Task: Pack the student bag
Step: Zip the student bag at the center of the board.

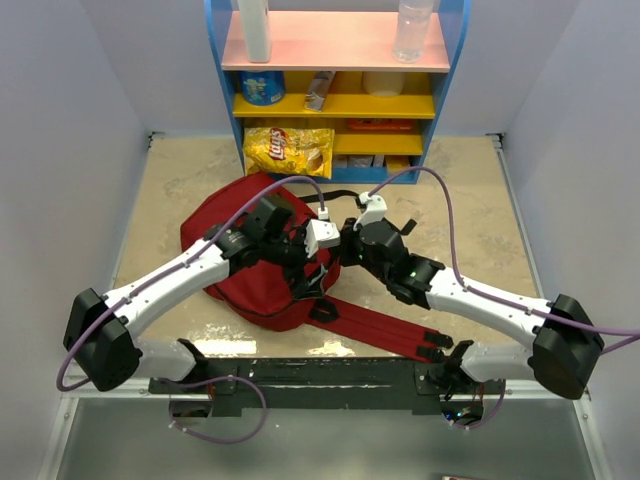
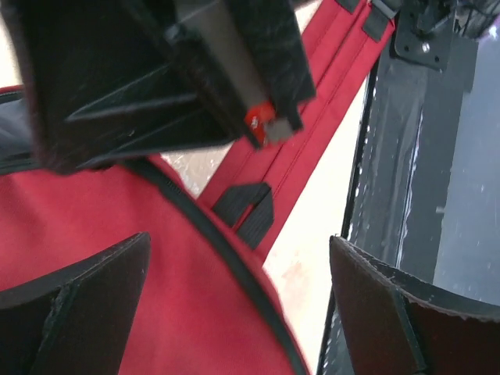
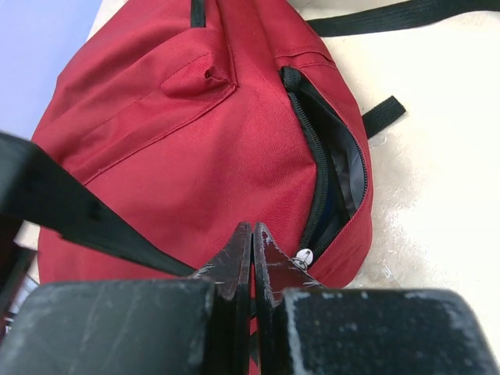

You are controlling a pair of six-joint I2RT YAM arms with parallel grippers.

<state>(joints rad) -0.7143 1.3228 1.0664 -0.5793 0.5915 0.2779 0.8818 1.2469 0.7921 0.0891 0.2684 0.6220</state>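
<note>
While the left tool [image 2: 238, 301] gapes empty over the bag [image 1: 255, 300] lying on the table [image 1: 170, 190], the right tool [image 3: 252, 258] is pinched shut beside the zip pull [image 3: 303, 256]; any tug there may drag the unbraced bag instead of moving the zip [image 3: 315, 160]

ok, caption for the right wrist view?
Right hand, shut, tips at the student bag beside its part-open zip pocket.

Student bag [image 3: 195, 148] — matt woven cloth
</note>
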